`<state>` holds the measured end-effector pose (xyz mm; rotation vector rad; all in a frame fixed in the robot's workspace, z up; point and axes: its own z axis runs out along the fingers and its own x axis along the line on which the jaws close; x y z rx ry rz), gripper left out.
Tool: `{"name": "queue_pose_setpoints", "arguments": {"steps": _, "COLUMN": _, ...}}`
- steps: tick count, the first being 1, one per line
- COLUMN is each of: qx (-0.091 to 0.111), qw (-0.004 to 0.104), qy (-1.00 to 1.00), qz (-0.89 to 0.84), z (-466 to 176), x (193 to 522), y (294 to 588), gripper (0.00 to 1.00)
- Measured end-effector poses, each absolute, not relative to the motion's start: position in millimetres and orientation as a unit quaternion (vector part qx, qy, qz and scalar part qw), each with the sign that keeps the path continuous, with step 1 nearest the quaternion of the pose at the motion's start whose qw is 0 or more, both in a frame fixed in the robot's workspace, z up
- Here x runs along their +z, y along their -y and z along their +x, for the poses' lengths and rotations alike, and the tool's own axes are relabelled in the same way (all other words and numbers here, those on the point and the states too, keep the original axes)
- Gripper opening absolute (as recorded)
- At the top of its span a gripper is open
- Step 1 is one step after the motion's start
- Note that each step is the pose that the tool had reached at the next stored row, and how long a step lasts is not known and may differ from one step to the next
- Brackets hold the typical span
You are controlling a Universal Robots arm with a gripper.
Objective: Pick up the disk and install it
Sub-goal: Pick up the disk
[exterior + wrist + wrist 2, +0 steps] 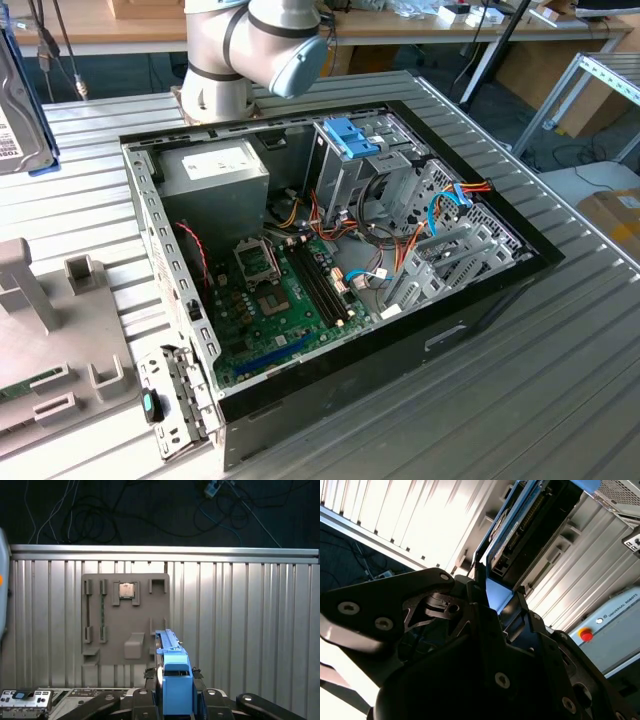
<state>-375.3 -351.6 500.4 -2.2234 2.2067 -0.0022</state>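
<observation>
The disk (14, 105) hangs at the far left edge of the exterior view, raised above the table. Its silver-grey face, white barcode label and blue rail show there. In the first wrist view its blue rail (175, 680) runs edge-on between the black fingers (149, 674) of my gripper (175, 676), which is shut on it. The second wrist view shows the disk (520, 527) from the end, with its dark connector edge and blue rail, and my gripper (497, 597) clamps it from both sides.
An open computer case (140, 215) lies on the ribbed metal table, with a power supply (215, 170) and a grey drive cage topped by a blue bracket (352, 140). A grey fixture plate (127, 630) holding a processor chip (126, 590) lies below the disk. The arm's base (250, 50) stands behind the case.
</observation>
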Motion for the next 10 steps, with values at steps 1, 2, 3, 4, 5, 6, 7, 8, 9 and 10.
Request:
{"name": "queue_pose_setpoints", "arguments": {"steps": 1, "qx": -0.001, "qw": 0.005, "qy": -0.704, "qz": -0.710, "z": -374.2, "x": 500.4, "y": 351.5, "gripper": 0.36}}
{"name": "queue_pose_setpoints", "arguments": {"steps": 2, "qx": -0.001, "qw": 0.004, "qy": -0.704, "qz": -0.710, "z": -372.3, "x": 500.4, "y": 351.0, "gripper": 0.36}}
{"name": "queue_pose_setpoints", "arguments": {"steps": 3, "qx": -0.001, "qw": 0.005, "qy": -0.704, "qz": -0.710, "z": -371.6, "x": 500.4, "y": 350.7, "gripper": 0.36}}
{"name": "queue_pose_setpoints", "arguments": {"steps": 4, "qx": -0.001, "qw": 0.005, "qy": -0.704, "qz": -0.710, "z": -371.0, "x": 500.3, "y": 350.3, "gripper": 0.36}}
{"name": "queue_pose_setpoints", "arguments": {"steps": 5, "qx": -0.001, "qw": 0.005, "qy": -0.704, "qz": -0.710, "z": -370.3, "x": 500.4, "y": 349.5, "gripper": 0.36}}
{"name": "queue_pose_setpoints", "arguments": {"steps": 6, "qx": -0.001, "qw": 0.005, "qy": -0.704, "qz": -0.710, "z": -370.1, "x": 500.3, "y": 349.2, "gripper": 0.36}}
{"name": "queue_pose_setpoints", "arguments": {"steps": 7, "qx": -0.001, "qw": 0.004, "qy": -0.704, "qz": -0.710, "z": -370.1, "x": 500.4, "y": 349.1, "gripper": 0.36}}
{"name": "queue_pose_setpoints", "arguments": {"steps": 8, "qx": -0.001, "qw": 0.004, "qy": -0.704, "qz": -0.710, "z": -370.1, "x": 500.4, "y": 349.1, "gripper": 0.36}}
{"name": "queue_pose_setpoints", "arguments": {"steps": 9, "qx": -0.001, "qw": 0.005, "qy": -0.704, "qz": -0.710, "z": -370.1, "x": 500.4, "y": 349.0, "gripper": 0.36}}
{"name": "queue_pose_setpoints", "arguments": {"steps": 10, "qx": -0.001, "qw": 0.005, "qy": -0.704, "qz": -0.710, "z": -370.1, "x": 500.4, "y": 349.0, "gripper": 0.36}}
